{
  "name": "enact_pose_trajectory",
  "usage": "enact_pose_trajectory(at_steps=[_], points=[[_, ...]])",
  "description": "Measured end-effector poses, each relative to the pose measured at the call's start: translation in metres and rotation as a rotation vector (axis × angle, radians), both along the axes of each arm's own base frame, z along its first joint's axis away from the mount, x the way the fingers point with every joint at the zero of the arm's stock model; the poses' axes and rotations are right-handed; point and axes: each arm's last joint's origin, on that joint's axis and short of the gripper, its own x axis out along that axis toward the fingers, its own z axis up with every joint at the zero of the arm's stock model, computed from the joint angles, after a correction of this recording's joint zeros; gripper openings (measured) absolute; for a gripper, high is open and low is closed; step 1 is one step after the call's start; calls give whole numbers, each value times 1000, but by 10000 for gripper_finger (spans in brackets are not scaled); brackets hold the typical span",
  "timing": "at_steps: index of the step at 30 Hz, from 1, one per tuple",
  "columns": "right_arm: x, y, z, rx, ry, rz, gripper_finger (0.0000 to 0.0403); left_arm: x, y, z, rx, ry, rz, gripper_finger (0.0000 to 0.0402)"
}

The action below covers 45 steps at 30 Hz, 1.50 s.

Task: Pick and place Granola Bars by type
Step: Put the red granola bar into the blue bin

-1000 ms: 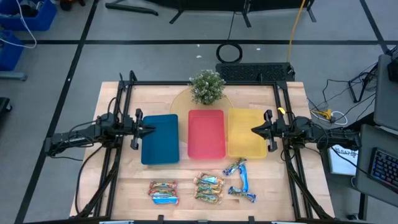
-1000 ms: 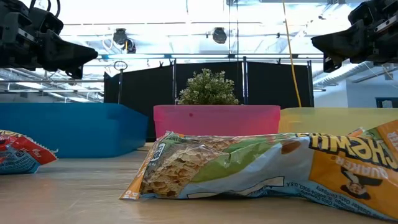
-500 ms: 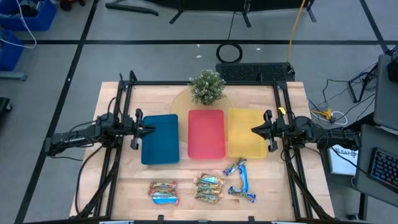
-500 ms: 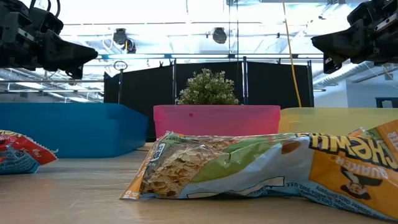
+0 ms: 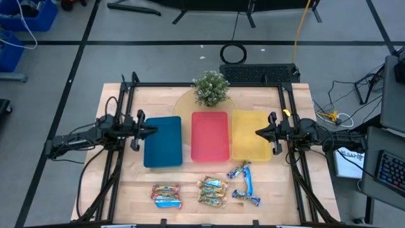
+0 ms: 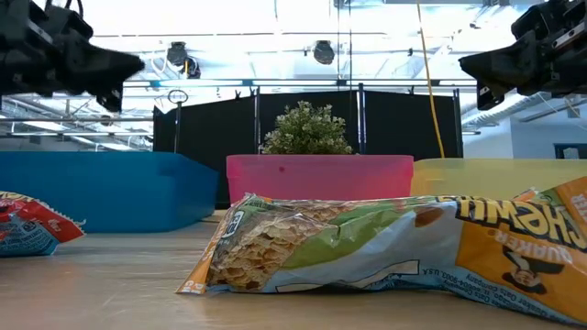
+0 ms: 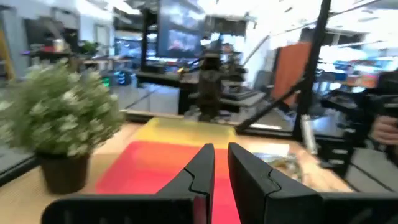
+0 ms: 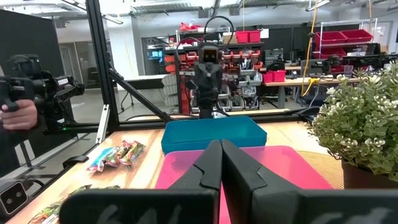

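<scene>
On the wooden table (image 5: 126,190) we hover our left gripper (image 5: 150,131) and right gripper (image 5: 258,132), both pinched narrow and empty, and risk mixing the close-packed Granola Bars (image 5: 212,191).

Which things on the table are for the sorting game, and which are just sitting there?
For the job:
- granola bars, three little piles at the table's front edge
- blue tray
- red tray
- yellow tray
- left tool and right tool, the left slightly open, the right shut, holding nothing

Just sitting there:
- potted plant behind the trays
</scene>
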Motion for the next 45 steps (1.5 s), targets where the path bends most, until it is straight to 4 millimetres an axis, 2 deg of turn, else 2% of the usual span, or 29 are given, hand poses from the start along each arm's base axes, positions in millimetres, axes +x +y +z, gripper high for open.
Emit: enact_pose_trajectory(at_steps=[2,5,11,14,18,23,27,32,36,40,45], points=[[0,0,0,0,1,0,0,0,-4,8,45,-8,-57,51],[0,0,0,-6,2,-1,0,3,-9,15,42,55,-52,69],[0,0,0,-7,3,-1,0,19,-26,51,26,189,-83,140],[0,0,0,-7,3,-1,0,34,-37,64,10,343,-73,178],[0,0,0,-7,4,-1,0,62,-63,67,-16,588,-113,213],[0,0,0,-8,4,-1,0,97,-109,65,0,752,-241,221],[0,0,0,-8,4,-1,0,116,-141,56,-10,872,-261,211],[0,0,0,-8,4,-1,0,134,-166,36,-73,988,-203,213],[0,0,-1,-7,11,0,0,139,-179,13,-19,1066,-168,234],[1,0,-2,-6,22,0,0,135,-189,-9,77,1161,-181,251],[1,0,-2,-6,22,0,0,134,-192,-20,93,1201,-141,257]])
